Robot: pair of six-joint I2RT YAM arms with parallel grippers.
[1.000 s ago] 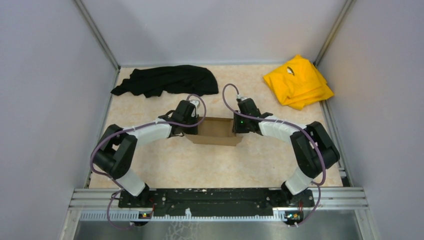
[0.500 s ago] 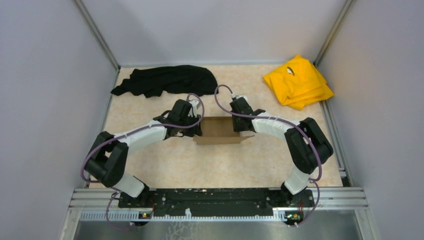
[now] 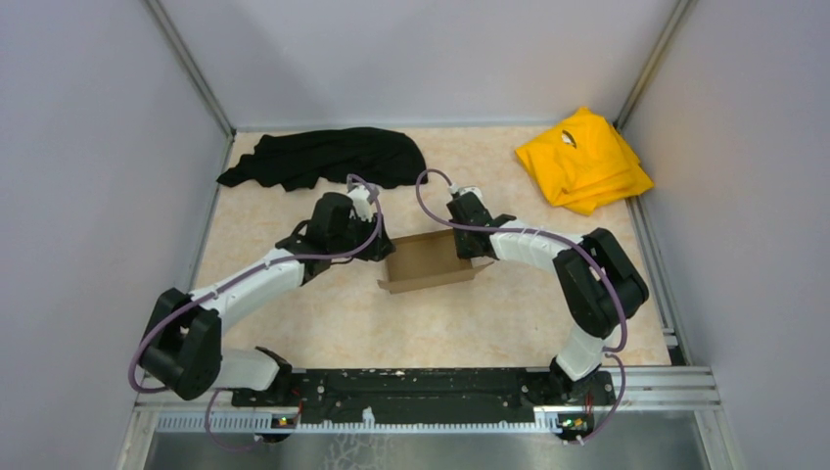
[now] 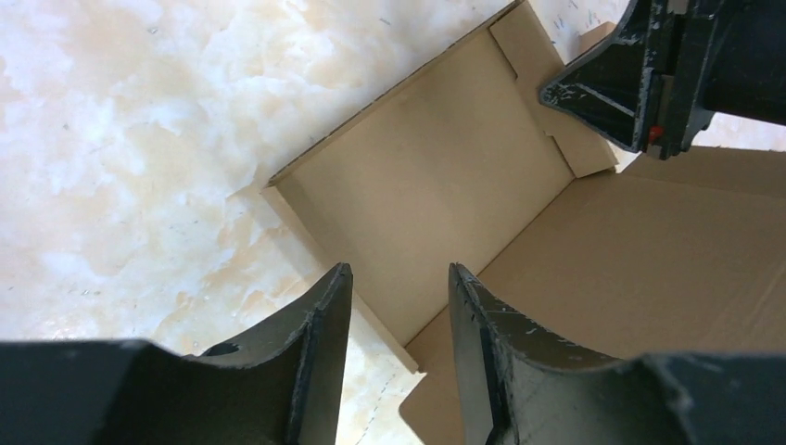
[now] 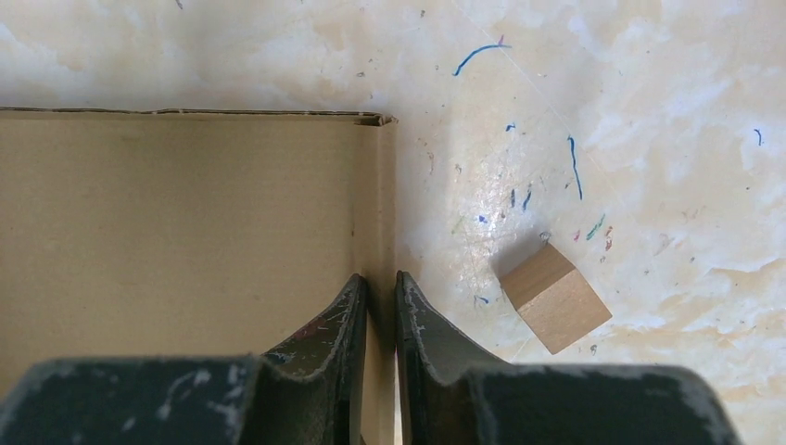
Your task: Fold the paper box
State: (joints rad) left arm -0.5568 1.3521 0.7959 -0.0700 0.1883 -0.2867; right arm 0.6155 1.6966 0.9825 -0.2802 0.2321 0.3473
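- The table point(image 3: 294, 323) carries everything; its middle holds the work and its far corners hold clutter.
- The paper box point(image 3: 426, 261) lies near the table's centre, slightly skewed to the edges. It is half formed, with walls partly raised and flaps loose.
- A black cloth point(image 3: 328, 157) sits along the far edge towards the left corner, and a yellow cloth point(image 3: 582, 159) sits in the far right corner. Both are well apart from the box.
- The right gripper point(image 5: 379, 276) is clamped on the thin upright wall at the box's right end, with cardboard pinched between its fingers.
- The left gripper point(image 4: 399, 278) hovers over the box's left end with its jaws apart, holding nothing.
- A tiny wooden cube point(image 5: 554, 297) rests on the table just beside the pinched wall.
- Risks, as a judgement:
  - With only one end held, a pull could swing or drag the light box rather than fold it.
  - A hard pinch may crease or tear the wall.
  - The spread left fingers could knock a raised wall flat on descent.
  - The cube might catch a flap that swings outward.
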